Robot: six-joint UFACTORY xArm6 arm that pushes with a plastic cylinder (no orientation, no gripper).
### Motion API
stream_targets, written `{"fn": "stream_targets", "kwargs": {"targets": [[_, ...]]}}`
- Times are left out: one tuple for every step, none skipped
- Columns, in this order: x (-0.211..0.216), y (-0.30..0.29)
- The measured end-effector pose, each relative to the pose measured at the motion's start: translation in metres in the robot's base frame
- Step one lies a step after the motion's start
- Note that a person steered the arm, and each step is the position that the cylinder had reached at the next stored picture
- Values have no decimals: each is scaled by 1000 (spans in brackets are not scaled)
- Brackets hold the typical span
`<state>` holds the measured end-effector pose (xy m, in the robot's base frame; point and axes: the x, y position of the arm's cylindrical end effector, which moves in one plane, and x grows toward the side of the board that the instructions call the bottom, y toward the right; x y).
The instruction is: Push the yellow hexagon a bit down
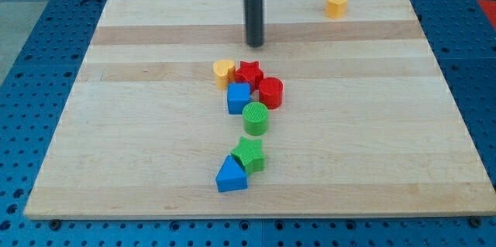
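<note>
Meanwhile, my tip (255, 44) is moving bare, low over the wooden board (139, 146), holding nothing, near the view's top centre. Well apart, the yellow hexagon (335, 5) is sitting alone by the top right edge. Below the tip, a cluster is crowding together: a yellow heart-like block (223, 71), a red star (249, 72), a red cylinder (270, 93), a blue cube (239, 98) and a green cylinder (255, 118). Further down, a green star (249, 154) is touching a blue triangle (231, 176).
</note>
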<state>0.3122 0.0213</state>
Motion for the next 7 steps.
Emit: {"fn": "stream_targets", "kwargs": {"targets": [[-6, 86], [-51, 184], [-101, 203], [-107, 172], [-97, 115], [-56, 56], [-48, 30]]}}
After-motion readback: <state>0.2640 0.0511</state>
